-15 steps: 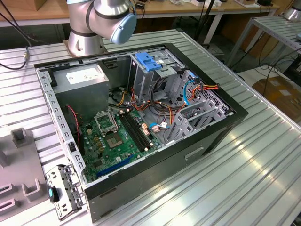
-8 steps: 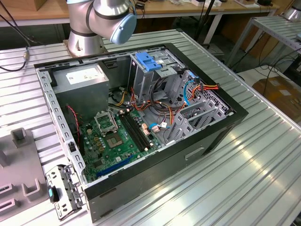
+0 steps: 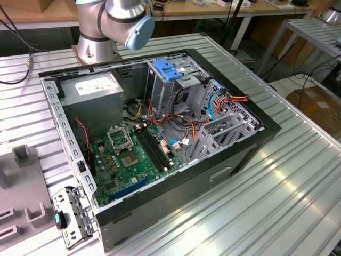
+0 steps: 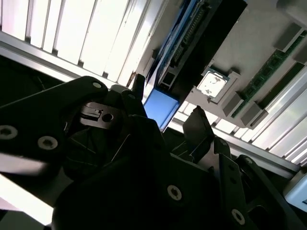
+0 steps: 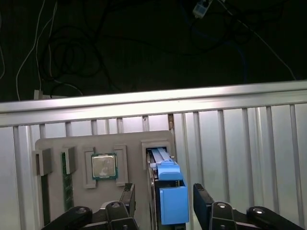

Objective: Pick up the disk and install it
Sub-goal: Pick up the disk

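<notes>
In the exterior view the arm (image 3: pixel 125 21) rises beyond the open computer case (image 3: pixel 256 140) on the slatted table (image 3: pixel 277 202). In the first wrist view the gripper (image 5: pixel 165 203) hangs over the grey tray (image 5: pixel 124 143). Its fingers (image 5: pixel 128 199) are spread apart, one on each side of the disk (image 5: pixel 169 191) (it stands on edge in its slot), with small gaps to it and bare table just beside the tray's edge.

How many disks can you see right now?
1. The disk stands on edge in the grey tray's slot, beside the processor chip, between the open gripper's fingers. Any disk inside the computer case's cages would be hidden.
</notes>
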